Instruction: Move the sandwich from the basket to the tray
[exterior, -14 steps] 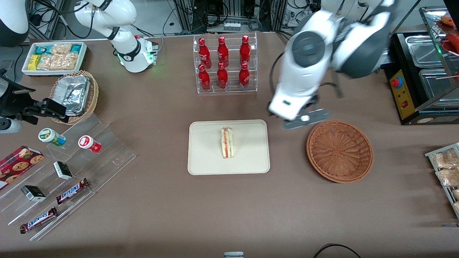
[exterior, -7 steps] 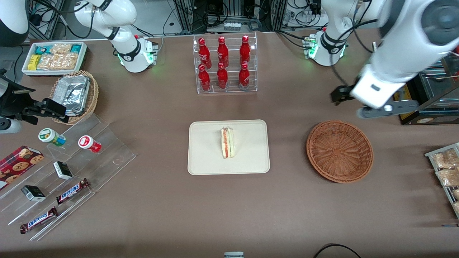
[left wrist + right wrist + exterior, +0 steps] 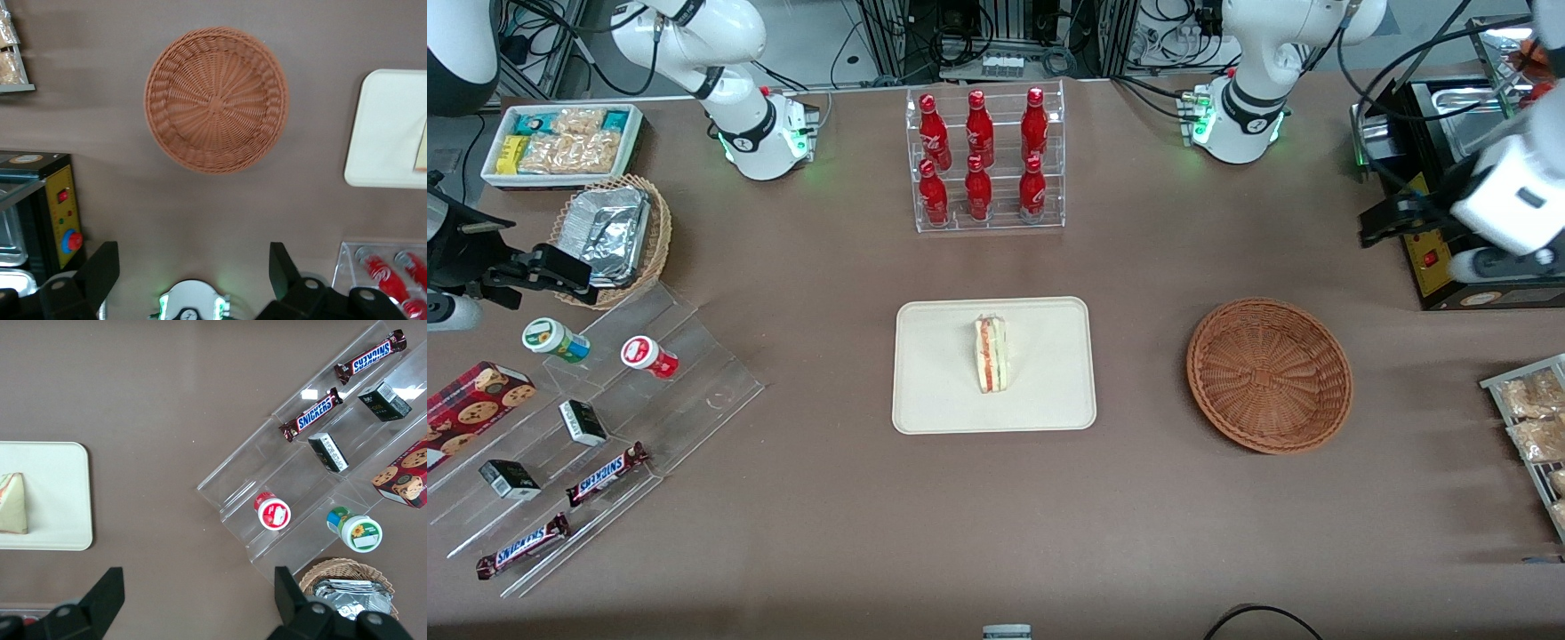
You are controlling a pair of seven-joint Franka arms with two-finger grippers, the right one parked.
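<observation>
Cream-white and low-rimmed, the tray (image 3: 994,365) at the centre of the front view carries the sandwich (image 3: 991,354) on edge with its red and green filling up, while the reddish-brown wicker basket (image 3: 1269,375) to its right on the tabletop is empty, so the transfer looks done. The gripper (image 3: 1409,218), above the tray's basket-side rim a second ago, now hangs at the right edge of that frame. From the left wrist view its fingers (image 3: 100,267) stand wide apart holding nothing, high above the basket (image 3: 217,99), with the tray (image 3: 390,127) alongside.
</observation>
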